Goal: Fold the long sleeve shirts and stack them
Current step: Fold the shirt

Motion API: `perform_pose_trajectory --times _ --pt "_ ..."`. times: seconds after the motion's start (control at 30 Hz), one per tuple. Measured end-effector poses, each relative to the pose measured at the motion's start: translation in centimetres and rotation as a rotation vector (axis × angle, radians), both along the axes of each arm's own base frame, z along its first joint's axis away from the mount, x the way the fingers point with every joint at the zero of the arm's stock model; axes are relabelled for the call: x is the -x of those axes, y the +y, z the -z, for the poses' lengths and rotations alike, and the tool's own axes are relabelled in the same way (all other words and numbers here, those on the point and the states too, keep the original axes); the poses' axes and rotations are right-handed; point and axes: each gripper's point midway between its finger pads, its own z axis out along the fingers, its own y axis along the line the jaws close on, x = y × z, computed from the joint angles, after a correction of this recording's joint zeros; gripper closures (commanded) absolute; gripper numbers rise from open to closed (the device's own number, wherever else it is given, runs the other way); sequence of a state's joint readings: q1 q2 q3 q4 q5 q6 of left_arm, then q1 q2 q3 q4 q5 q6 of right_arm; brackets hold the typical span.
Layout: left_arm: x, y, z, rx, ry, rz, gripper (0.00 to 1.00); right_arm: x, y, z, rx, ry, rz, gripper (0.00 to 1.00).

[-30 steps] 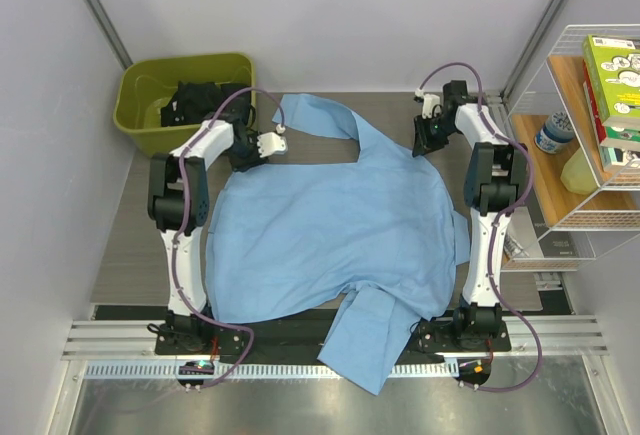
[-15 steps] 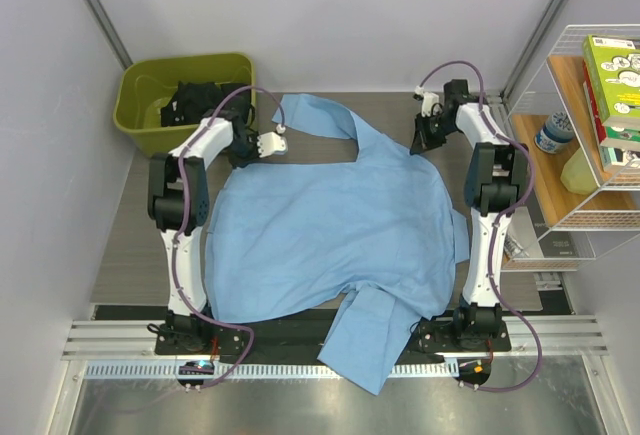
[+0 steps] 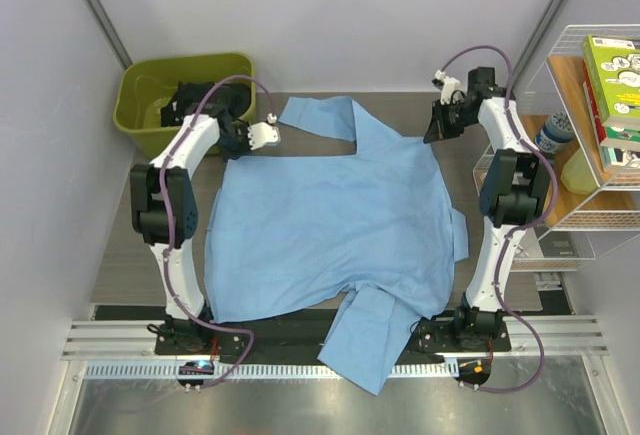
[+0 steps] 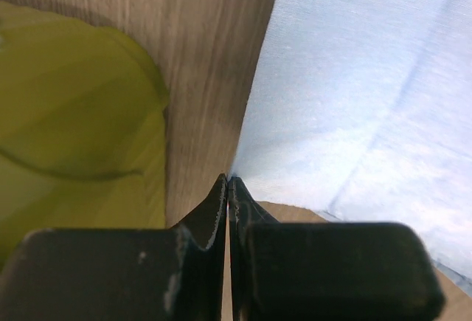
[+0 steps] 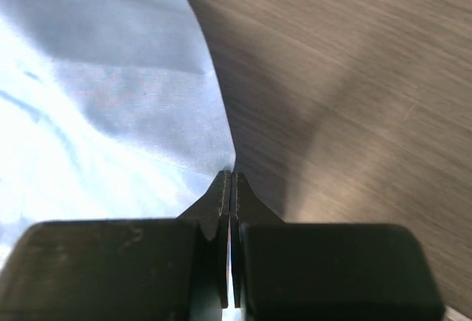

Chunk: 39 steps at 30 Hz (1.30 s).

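One light blue long sleeve shirt (image 3: pixel 330 225) lies spread across the table, one sleeve (image 3: pixel 318 115) folded at the far side and another (image 3: pixel 368 340) hanging over the near edge. My left gripper (image 3: pixel 233 145) is shut on the shirt's far left corner; in the left wrist view the cloth (image 4: pixel 354 99) runs out from the pinched tips of the left gripper (image 4: pixel 228 181). My right gripper (image 3: pixel 438 133) is shut on the far right corner, and the right wrist view shows the fabric (image 5: pixel 110 77) caught at the right gripper (image 5: pixel 231 175).
An olive green bin (image 3: pixel 150 80) holding dark clothes stands at the far left, close beside my left arm, and shows as the bin (image 4: pixel 74 114) in the left wrist view. A wire shelf (image 3: pixel 590 195) with books and a bottle stands to the right of my right arm.
Both grippers closed on the shirt's far corners. Both arms then moved up, and the shirt's far corners are now lifted off the table.
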<state>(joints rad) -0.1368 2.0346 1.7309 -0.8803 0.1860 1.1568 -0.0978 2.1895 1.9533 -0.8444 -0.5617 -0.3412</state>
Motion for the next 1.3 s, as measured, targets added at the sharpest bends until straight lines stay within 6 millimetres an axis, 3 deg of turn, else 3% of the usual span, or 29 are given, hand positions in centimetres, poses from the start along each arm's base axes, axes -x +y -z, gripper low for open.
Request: perform_pose_trajectory --times 0.3,0.53,0.7,0.87,0.93,0.97,1.03,1.07,1.1,1.23,1.3 --pt "3.3 0.4 -1.3 0.003 0.006 0.017 1.0 4.7 0.7 -1.9 0.001 0.01 -0.064 0.99" --pt "7.8 0.9 -2.5 -0.003 0.012 0.076 1.0 9.5 1.0 -3.5 0.024 0.004 -0.123 0.99" --pt "11.3 1.1 -2.0 0.0 0.055 0.109 1.0 12.9 1.1 -2.6 0.039 0.036 -0.17 0.99" --pt "15.1 1.4 0.3 0.002 0.143 0.12 1.0 16.9 1.2 -0.3 0.044 0.114 -0.215 0.99" --pt "16.3 1.4 1.3 0.003 0.18 0.123 0.95 18.2 1.3 0.7 0.044 0.148 -0.231 0.98" --pt "16.9 1.3 1.9 0.001 0.197 0.127 0.86 18.6 1.2 1.1 0.045 0.159 -0.236 0.94" --pt "18.4 1.4 3.1 -0.006 0.238 0.135 0.82 19.7 1.2 2.2 0.051 0.193 -0.254 0.82" --pt "19.2 1.4 3.7 -0.011 0.262 0.137 0.74 20.1 1.1 2.4 0.053 0.206 -0.26 0.78" --pt "19.8 1.5 4.1 -0.017 0.281 0.137 0.72 20.6 1.0 2.5 0.059 0.216 -0.276 0.68" --pt "20.5 1.6 4.1 -0.023 0.31 0.13 0.64 21.9 0.9 2.1 0.065 0.254 -0.326 0.63" --pt "20.1 1.3 3.4 -0.009 0.303 0.121 0.58 21.5 0.9 1.2 0.06 0.255 -0.336 0.62"
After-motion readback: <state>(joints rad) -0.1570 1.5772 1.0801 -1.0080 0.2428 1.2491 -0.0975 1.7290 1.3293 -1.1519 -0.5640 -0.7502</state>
